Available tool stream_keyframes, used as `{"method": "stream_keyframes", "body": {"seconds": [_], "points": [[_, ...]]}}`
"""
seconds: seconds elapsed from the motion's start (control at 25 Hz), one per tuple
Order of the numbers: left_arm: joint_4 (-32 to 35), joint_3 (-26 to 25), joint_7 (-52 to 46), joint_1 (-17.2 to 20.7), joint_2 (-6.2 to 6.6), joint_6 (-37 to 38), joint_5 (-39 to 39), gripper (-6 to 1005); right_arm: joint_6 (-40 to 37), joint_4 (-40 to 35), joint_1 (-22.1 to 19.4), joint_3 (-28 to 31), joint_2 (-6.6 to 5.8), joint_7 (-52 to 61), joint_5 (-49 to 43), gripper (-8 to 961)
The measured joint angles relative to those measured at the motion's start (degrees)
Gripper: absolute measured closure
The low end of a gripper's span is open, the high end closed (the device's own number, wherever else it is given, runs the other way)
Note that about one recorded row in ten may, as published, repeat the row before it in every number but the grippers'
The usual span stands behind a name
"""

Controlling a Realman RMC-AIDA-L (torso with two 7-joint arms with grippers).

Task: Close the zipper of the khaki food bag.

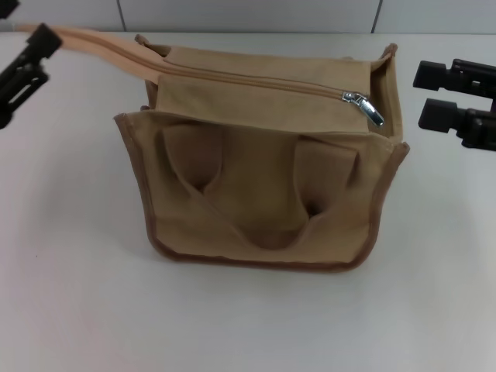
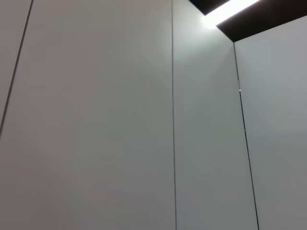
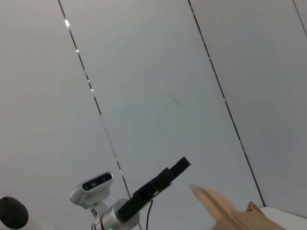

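The khaki food bag (image 1: 271, 194) stands in the middle of the white table, one handle folded down on the near side. The zipper (image 1: 256, 81) runs across the bag's top panel, and its teeth look joined up to the silver slider (image 1: 363, 105) at the right end. A tan zipper tail (image 1: 93, 43) sticks out past the bag's left end toward the far left. My left gripper (image 1: 44, 54) hangs open at the far left, its lower finger in front of that tail. My right gripper (image 1: 425, 94) is open, just right of the bag's slider end.
A wall of grey panels (image 2: 96, 120) rises behind the table. The right wrist view shows the left arm (image 3: 153, 187) and the tail's tip (image 3: 211, 201) against that wall. Bare table (image 1: 248, 325) lies in front of the bag.
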Motion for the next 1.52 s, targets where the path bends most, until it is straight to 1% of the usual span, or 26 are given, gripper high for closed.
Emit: {"method": "stream_keyframes", "body": {"seconds": [0.08,0.12,0.16,0.28,0.32,0.36,0.44,0.48,0.52,0.56,0.64,0.68,0.72,0.76,0.8,0.84,0.88,0.92,0.96,1.04,1.12,1.16,1.24,1.32,1.52], "points": [[1.55,0.47,-0.92,0.87,0.41,1.51,-0.39,349,-0.25,0.19,-0.13,0.01,0.16,-1.46,0.01,240],[3.38,3.25,-1.73,2.04,0.88,2.30,-0.75,325,-0.72,0.14,-0.47,-0.03,0.28,-3.03,0.02,240],[3.38,3.25,-1.73,2.04,0.88,2.30,-0.75,304,-0.72,0.14,-0.47,-0.03,0.28,-3.03,0.02,240],[5.11,10.77,-1.47,4.11,1.15,2.37,-0.92,241,-2.60,0.23,-1.18,-0.29,0.38,-7.49,-0.04,240],[6.17,17.46,-1.42,5.52,1.26,2.37,-0.63,220,-4.82,0.73,-1.67,-0.60,0.43,-10.56,-0.42,240],[6.17,17.46,-1.42,5.52,1.26,2.37,-0.63,220,-4.82,0.73,-1.67,-0.60,0.43,-10.56,-0.42,240],[7.12,24.67,-1.51,7.22,1.33,2.37,-0.56,221,-7.25,1.39,-2.03,-0.87,0.43,-13.25,-1.30,240],[7.27,26.05,-1.57,7.52,1.35,2.37,-0.55,221,-8.45,1.74,-2.12,-0.91,0.44,-14.48,-2.15,240],[7.44,28.62,-1.76,8.02,1.38,2.37,-0.55,221,-10.05,2.68,-2.24,-1.28,0.45,-16.87,-4.53,240],[7.48,30.95,-1.95,8.38,1.45,2.34,-0.36,221,-10.05,2.68,-2.24,-1.28,0.45,-16.87,-4.53,240],[7.43,33.52,-1.74,8.69,1.56,2.19,0.60,222,-10.89,4.26,-2.22,-2.86,0.46,-20.55,-7.69,240],[7.33,34.45,-1.30,8.80,1.56,2.11,1.37,222,-10.79,5.37,-2.11,-3.62,0.46,-22.36,-9.27,240],[7.08,35.03,0.96,8.78,1.02,1.73,3.93,222,-9.86,8.02,-1.78,-4.57,0.52,-25.82,-12.27,240],[7.08,35.03,0.96,8.78,1.02,1.73,3.93,222,-9.86,8.02,-1.78,-4.57,0.52,-25.82,-12.27,240],[7.00,35.01,1.87,8.74,0.67,1.48,5.16,222,-8.75,9.86,-1.63,-4.70,0.60,-28.04,-13.55,240],[6.76,34.93,2.83,8.56,-0.02,0.24,6.61,223,-6.60,12.97,-1.57,-4.75,0.68,-31.67,-14.43,240],[6.76,34.93,2.83,8.56,-0.02,0.24,6.61,223,-6.60,12.97,-1.57,-4.75,0.68,-31.67,-14.43,240],[5.68,34.84,2.94,8.24,-0.24,-1.16,7.03,223,-4.41,15.96,-1.66,-4.78,0.69,-35.30,-14.58,240],[5.68,34.84,2.94,8.24,-0.24,-1.16,7.03,223,-4.41,15.96,-1.66,-4.78,0.69,-35.30,-14.58,240],[3.98,34.73,2.95,7.70,-0.22,-2.90,7.08,224,-2.34,18.44,-2.05,-4.80,0.65,-38.91,-14.64,240],[3.36,34.80,2.95,7.25,-0.16,-4.78,7.17,224,0.84,20.90,-2.71,-4.81,0.65,-43.10,-15.46,240],[3.33,34.96,2.96,7.13,-0.20,-6.31,7.32,224,0.84,20.90,-2.71,-4.81,0.65,-43.10,-15.46,240],[3.12,35.06,2.98,7.10,-0.32,-7.68,7.59,225,3.33,22.44,-2.91,-4.83,0.69,-45.09,-16.55,240],[2.07,35.18,3.78,7.00,-0.38,-8.57,7.69,225,5.97,24.54,-2.96,-4.83,0.70,-47.21,-16.96,240],[0.76,35.26,6.99,7.05,-0.35,-8.33,7.72,225,7.00,25.79,-3.04,-4.84,0.73,-49.12,-17.04,240]]}}
